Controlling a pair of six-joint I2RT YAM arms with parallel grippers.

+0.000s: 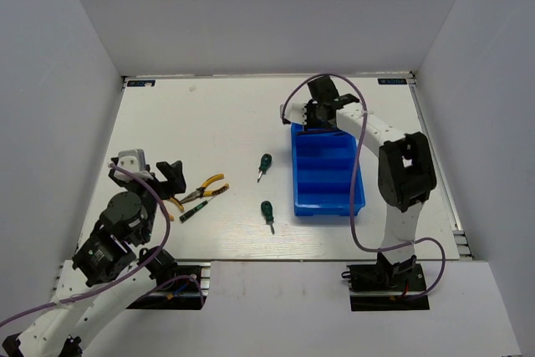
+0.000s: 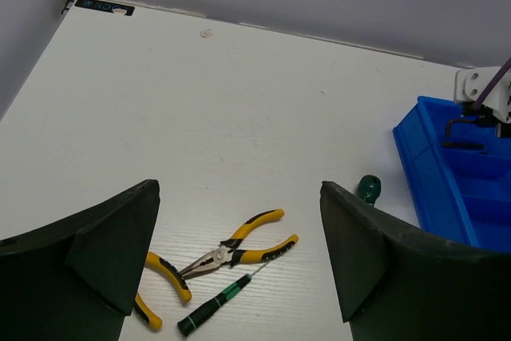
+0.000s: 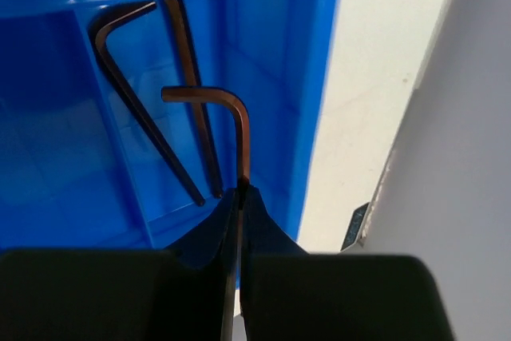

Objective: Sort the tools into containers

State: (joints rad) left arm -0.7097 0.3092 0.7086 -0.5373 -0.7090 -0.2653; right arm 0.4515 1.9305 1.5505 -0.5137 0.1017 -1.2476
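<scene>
**Q:** What is the setting?
**A:** A white table [image 1: 209, 123] boxed in by plain grey walls [image 1: 276, 14], with two robot arms mounted at its near edge.

**Q:** What is the right hand doing?
**A:** The right hand [image 3: 239, 193] has its fingers pressed together on the long leg of a dark hex key [image 3: 231, 109]. The bent end of the key points away from the hand. Directly beneath the hand is the end compartment of a bright blue tray [image 1: 328, 209], where two more hex keys [image 3: 140, 109] lie side by side.

**Q:** And the left?
**A:** The left hand [image 2: 239, 187] has its fingers spread wide and grips nothing. Just ahead of it, between the fingers, lie yellow-handled pliers [image 2: 231, 251] with a slim dark-green tool [image 2: 215, 303] touching them. Two green-handled screwdrivers [image 1: 264, 161] lie farther to its right, on the table before the tray.
</scene>
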